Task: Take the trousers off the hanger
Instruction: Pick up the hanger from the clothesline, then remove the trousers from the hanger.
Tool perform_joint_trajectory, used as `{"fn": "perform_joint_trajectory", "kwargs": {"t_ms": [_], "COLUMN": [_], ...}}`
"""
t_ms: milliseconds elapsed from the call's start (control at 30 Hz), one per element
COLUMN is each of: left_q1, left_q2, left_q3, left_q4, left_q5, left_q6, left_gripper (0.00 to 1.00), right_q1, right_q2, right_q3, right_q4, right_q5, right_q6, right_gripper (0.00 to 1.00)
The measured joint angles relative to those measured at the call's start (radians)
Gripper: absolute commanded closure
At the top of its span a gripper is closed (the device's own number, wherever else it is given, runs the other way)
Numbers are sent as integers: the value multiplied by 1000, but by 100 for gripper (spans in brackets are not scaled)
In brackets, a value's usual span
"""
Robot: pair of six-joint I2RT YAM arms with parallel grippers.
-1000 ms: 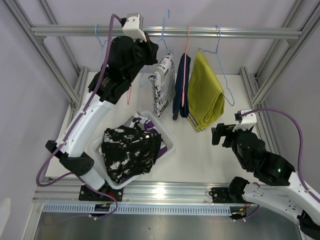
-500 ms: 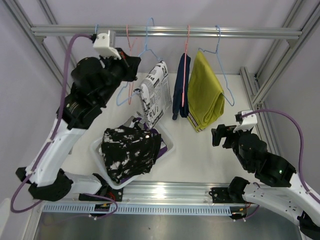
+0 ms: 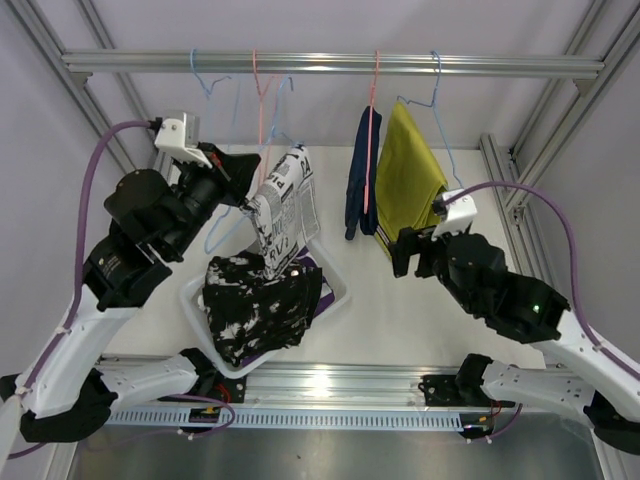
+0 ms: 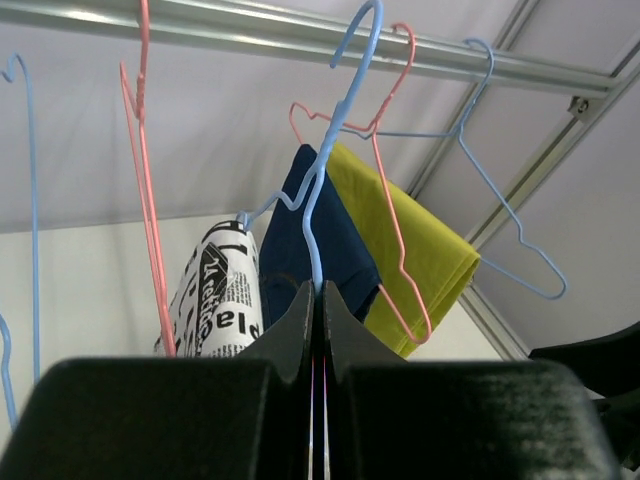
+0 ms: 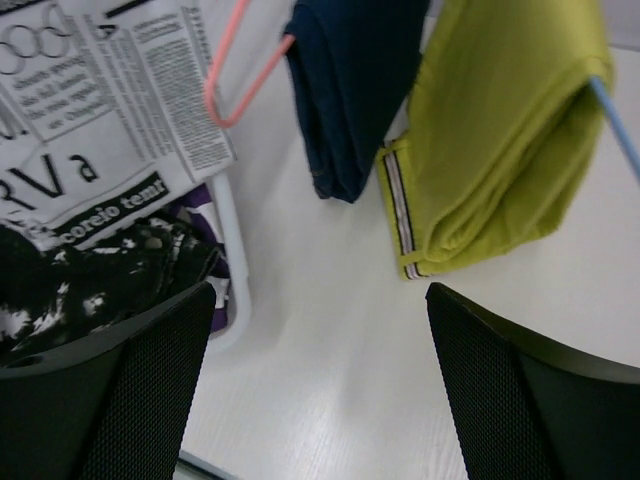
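Note:
My left gripper (image 3: 240, 178) (image 4: 318, 292) is shut on the wire of a blue hanger (image 4: 320, 190). The white trousers with black print (image 3: 283, 205) (image 4: 212, 300) hang from it, their lower end over the basket. The hanger's hook sits just below the rail (image 3: 320, 65). Navy trousers (image 3: 360, 185) (image 5: 350, 90) hang on a pink hanger, and mustard yellow trousers (image 3: 410, 185) (image 5: 500, 150) on a blue one. Black-and-white splotched trousers (image 3: 262, 305) lie in the white basket (image 3: 338, 292) over a purple camouflage pair (image 3: 306, 266). My right gripper (image 3: 415, 250) (image 5: 320, 300) is open and holds nothing, low beside the yellow pair.
Bare blue (image 3: 205, 85) and pink (image 3: 258, 100) hangers hang on the rail's left part. Metal frame posts stand at both sides, and a rail runs along the table's near edge (image 3: 320, 380). White tabletop shows between the basket and my right arm.
My left arm has swung left and nearer, carrying the hanger and white printed trousers away from the navy pair to above the basket. My right arm has moved up and left toward the yellow pair.

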Motion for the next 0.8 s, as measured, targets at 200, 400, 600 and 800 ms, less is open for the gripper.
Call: {"fn": "perform_joint_trajectory", "kwargs": {"t_ms": [200,400,600,800], "left_q1": [-10,-12,-13,-14], "left_q2": [-46,-71,-100,-115], "left_q3": [-165,-287,-348,-388], "left_q4": [80,127,145,171], "left_q5": [-2,-1,-1,-6], "left_q6": [8,7,6,8], "left_gripper": [100,100,100,100], "right_q1": [127,208,219,224], "right_q2": [166,356,513,649], "right_q3": [53,126,229,344], "right_q4": [46,90,164,181], "right_q5": [13,9,1,2], "right_q6": [-14,-34,-45,-52], "right_gripper": [3,3,3,3]}}
